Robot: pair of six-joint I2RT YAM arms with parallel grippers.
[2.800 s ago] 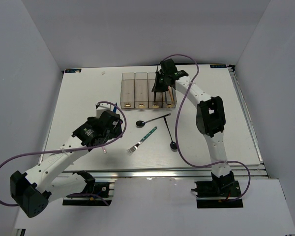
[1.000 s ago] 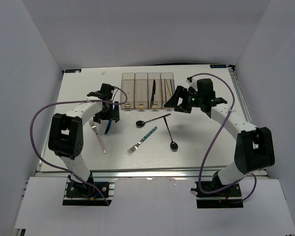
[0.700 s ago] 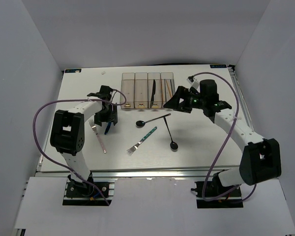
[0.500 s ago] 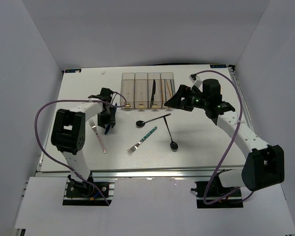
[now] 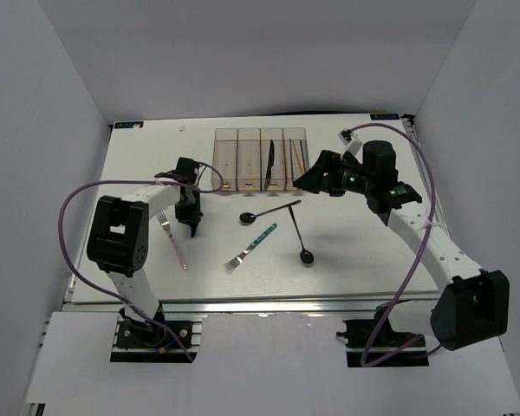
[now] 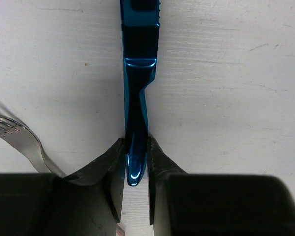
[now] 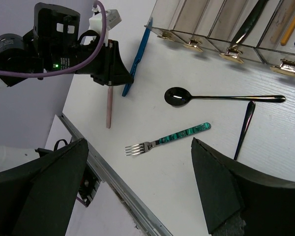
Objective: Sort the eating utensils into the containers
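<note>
The left pincer [image 6: 136, 164] is low on the table [image 5: 373, 251], at its left part, and its two fingers [image 6: 113, 162] stand narrow, pressed on both sides of the handle of the blue knife [image 6: 137, 73]. The knife lies flat on the table, with its blade pointing away from the pincer toward the row of clear bins [image 5: 260, 160]. Just beside it on the left lies the pink fork [image 5: 175, 241], whose silver prongs [image 6: 14, 135] are near the left finger but do not touch it. The right pincer [image 5: 312, 178] hangs in the air to the right of the bins, wide open, with nothing between its fingers [image 7: 39, 191]. In the middle of the table lie a black spoon [image 5: 269, 211], a teal fork [image 5: 251, 245] below it, and a second black spoon [image 5: 299, 238] a little to the right; the two spoon handles come close together at their far ends. In the bins, the third one from the left holds a black knife [image 5: 269, 163], and the fourth one holds thin chopsticks [image 5: 295, 160], of which one is orange [image 7: 291, 24]. The two left bins look empty from above.
</note>
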